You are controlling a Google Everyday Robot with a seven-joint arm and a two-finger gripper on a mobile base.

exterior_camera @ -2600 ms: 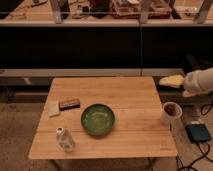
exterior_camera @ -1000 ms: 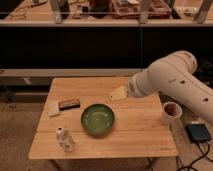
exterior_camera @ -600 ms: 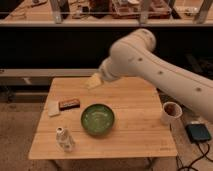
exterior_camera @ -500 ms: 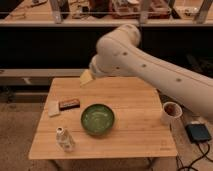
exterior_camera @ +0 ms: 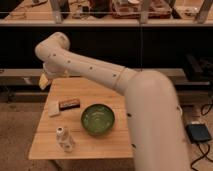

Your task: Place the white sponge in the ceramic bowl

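Since the frame half a second earlier, the arm had swung further left, carrying its end effector (exterior_camera: 45, 81) past the bowl to the far left corner of the worktop, while everything on the wood lay where it had been. Nearest the camera, the thick, smooth white arm (exterior_camera: 150, 110) filled the right foreground and hid that side of the pale, grained wooden worktop (exterior_camera: 95, 146). At the front left stood a small upright whitish bottle (exterior_camera: 64, 139). Behind it sat the round, shallow, glossy green ceramic bowl (exterior_camera: 98, 120) with its dark rim, empty. Further back and to the left lay the dark brown rectangular block (exterior_camera: 69, 103), and just beside its left end the small, flat, cream-white square sponge (exterior_camera: 53, 108), soft-looking, resting close to the worktop's left edge and well apart from the bowl. Beyond that hung the pale yellowish end effector, raised above the corner with its fingers apart and nothing between them. Dark shelving (exterior_camera: 100, 22) closed off the background. The grasp looked risky: the sponge was thin and lay flush on the wood, so fingers arriving too high would shut on air, while a descent slightly to the right could strike the hard block. A sideways nudge might slide the light pad off the edge, and a soft pad could squeeze out of a shallow pinch.
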